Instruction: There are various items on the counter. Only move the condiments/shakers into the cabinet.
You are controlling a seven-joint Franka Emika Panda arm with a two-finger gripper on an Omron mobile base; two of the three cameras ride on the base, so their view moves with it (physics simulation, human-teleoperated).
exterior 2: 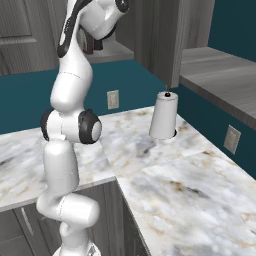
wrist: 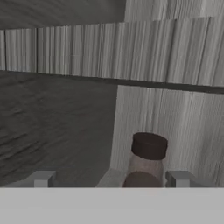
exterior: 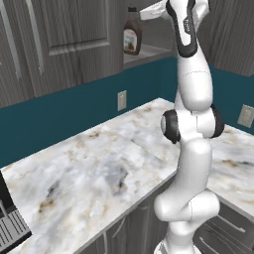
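Dark brown squeeze bottle (exterior: 132, 32) with pale label stands upright on the cabinet shelf (exterior: 149, 53), upper centre of the left base view. The arm reaches up into the cabinet (exterior 2: 155, 30). In the hand view, the gripper (wrist: 111, 179) is spread wide, clasping nothing; a pale see-through shaker (wrist: 147, 159) with dark cap shows at lower centre-right between the fingertips (wrist: 42, 179). A white paper towel roll (exterior 2: 164, 116) stands on the marble counter (exterior 2: 190, 175), centre right of the right base view.

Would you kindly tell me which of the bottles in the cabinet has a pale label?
The dark brown squeeze bottle on the cabinet shelf: tall, with a pale label. The small shaker has a dark cap and a plain body.
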